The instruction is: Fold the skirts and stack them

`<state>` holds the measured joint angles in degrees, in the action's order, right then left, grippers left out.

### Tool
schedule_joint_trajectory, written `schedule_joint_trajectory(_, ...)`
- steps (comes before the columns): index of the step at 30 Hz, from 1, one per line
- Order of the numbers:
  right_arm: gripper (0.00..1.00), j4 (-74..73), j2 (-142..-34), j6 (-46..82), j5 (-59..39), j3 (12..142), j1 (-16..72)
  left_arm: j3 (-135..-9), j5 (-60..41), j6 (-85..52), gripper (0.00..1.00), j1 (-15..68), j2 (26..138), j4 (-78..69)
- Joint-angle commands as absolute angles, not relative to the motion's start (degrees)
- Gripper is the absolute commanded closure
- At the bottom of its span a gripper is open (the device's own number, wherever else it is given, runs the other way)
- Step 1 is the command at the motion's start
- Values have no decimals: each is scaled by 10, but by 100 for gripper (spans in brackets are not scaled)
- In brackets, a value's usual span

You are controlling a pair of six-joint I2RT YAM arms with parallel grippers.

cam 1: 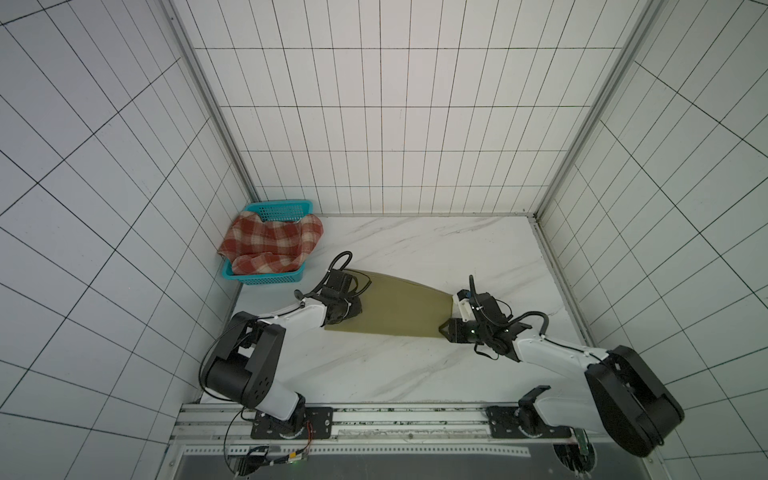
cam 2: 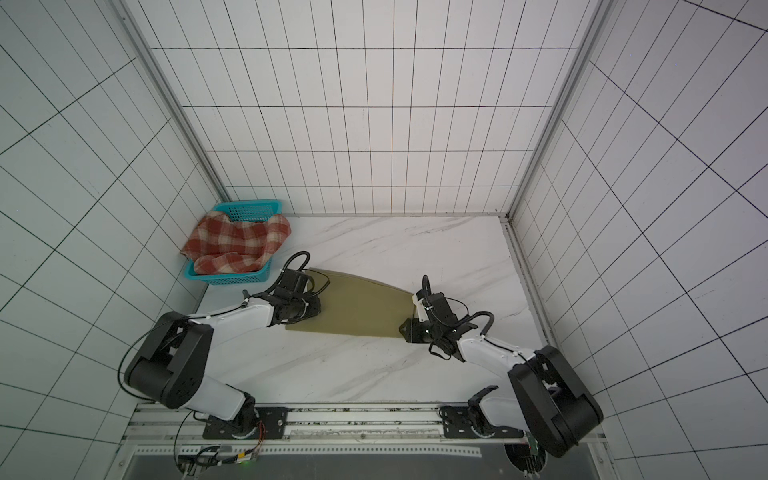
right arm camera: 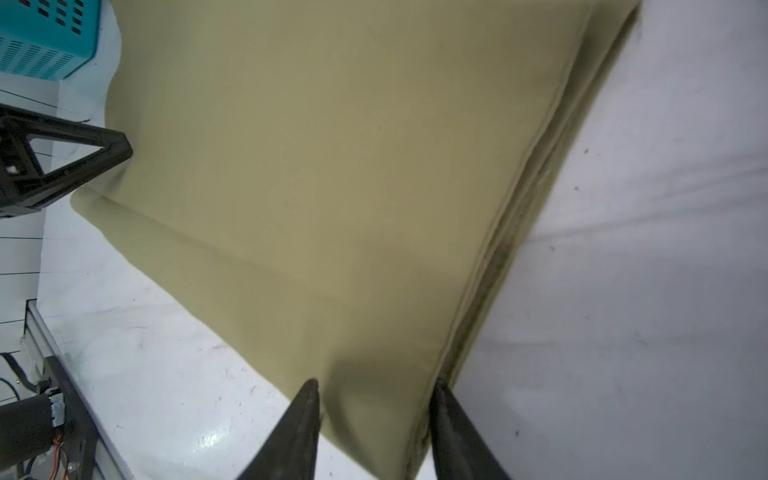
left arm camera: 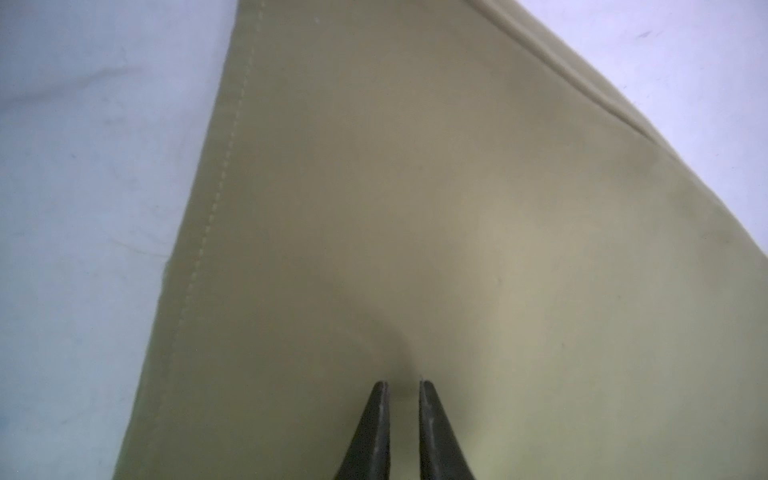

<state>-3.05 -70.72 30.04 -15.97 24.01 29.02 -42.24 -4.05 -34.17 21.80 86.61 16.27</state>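
Observation:
The olive skirt [cam 1: 399, 307] [cam 2: 361, 307] lies flat on the marble table, wide end to the left and narrow end to the right. My left gripper [cam 1: 351, 309] [left arm camera: 403, 386] presses down on the wide end, its jaws almost together. My right gripper [cam 1: 454, 319] [right arm camera: 376, 386] is open at the narrow end. Its two fingertips straddle the near corner of the olive skirt [right arm camera: 332, 187], beside the layered waist edge. The red-and-cream plaid skirt [cam 1: 270, 245] [cam 2: 237, 245] lies crumpled in the basket.
The teal perforated basket [cam 1: 278, 206] [cam 2: 249, 206] [right arm camera: 41, 37] stands in the back left corner against the tiled walls. Bare marble table [cam 1: 415, 374] stretches in front of and behind the olive skirt. An aluminium rail with both arm bases runs along the front edge.

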Motion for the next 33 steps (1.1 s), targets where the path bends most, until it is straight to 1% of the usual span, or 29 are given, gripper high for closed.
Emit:
schedule_joint_trajectory(1, 51, 3, -659, 305, -166, 209, 263, -454, -21, -319, 83, 242, 830, 178)
schedule_joint_trajectory(3, 49, 11, -639, 292, -185, 206, 234, -465, -21, -316, 83, 271, 822, 178)
schedule_joint_trajectory(4, 46, 14, -633, 283, -187, 206, 225, -471, -22, -317, 83, 286, 822, 178)
schedule_joint_trajectory(6, 44, 14, -634, 267, -195, 210, 208, -482, -32, -326, 83, 311, 831, 172)
schedule_joint_trajectory(9, 43, 3, -659, 246, -214, 218, 190, -488, -63, -343, 83, 349, 854, 137)
schedule_joint_trajectory(14, 42, -38, -698, 243, -253, 212, 159, -503, -85, -356, 83, 404, 904, 95)
schedule_joint_trajectory(23, 40, -105, -746, 257, -318, 189, 118, -496, -118, -382, 83, 429, 975, 41)
schedule_joint_trajectory(33, 40, -188, -805, 290, -363, 170, 113, -495, -129, -394, 83, 436, 1017, 25)
